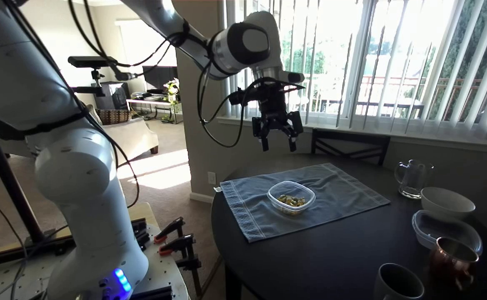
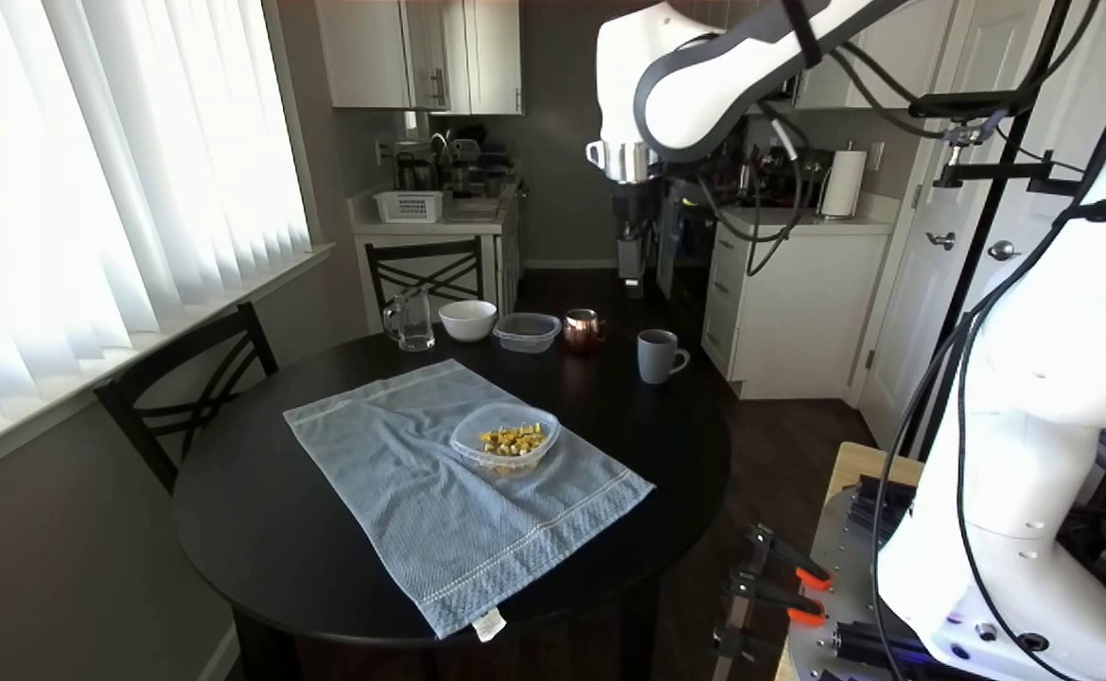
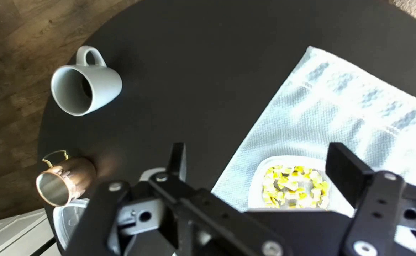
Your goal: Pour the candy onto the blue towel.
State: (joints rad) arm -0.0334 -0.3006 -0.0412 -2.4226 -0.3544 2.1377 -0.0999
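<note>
The candy [image 1: 292, 201] is a small cluster of yellowish-brown pieces inside a clear, shallow bowl [image 1: 272, 197]. The bowl stands upright on the blue towel [image 1: 335, 187], which lies flat with slight wrinkles on the dark round table. In an exterior view the candy [image 2: 513, 441], bowl [image 2: 469, 454] and towel [image 2: 401, 492] show too. My gripper [image 1: 278, 146] is open and empty, in the air well above the towel. In the wrist view the candy [image 3: 293, 183] and bowl [image 3: 256, 188] show between the fingers [image 3: 256, 153], with the bowl's near part hidden by the gripper. The towel [image 3: 282, 124] looks overexposed there.
A grey mug [image 2: 657, 357], a copper mug [image 2: 581, 331], another clear container [image 2: 527, 334], a white bowl [image 2: 467, 320] and a glass mug [image 2: 412, 323] stand along one side of the table. Dark chairs [image 1: 349, 143] stand by the table, one near the window.
</note>
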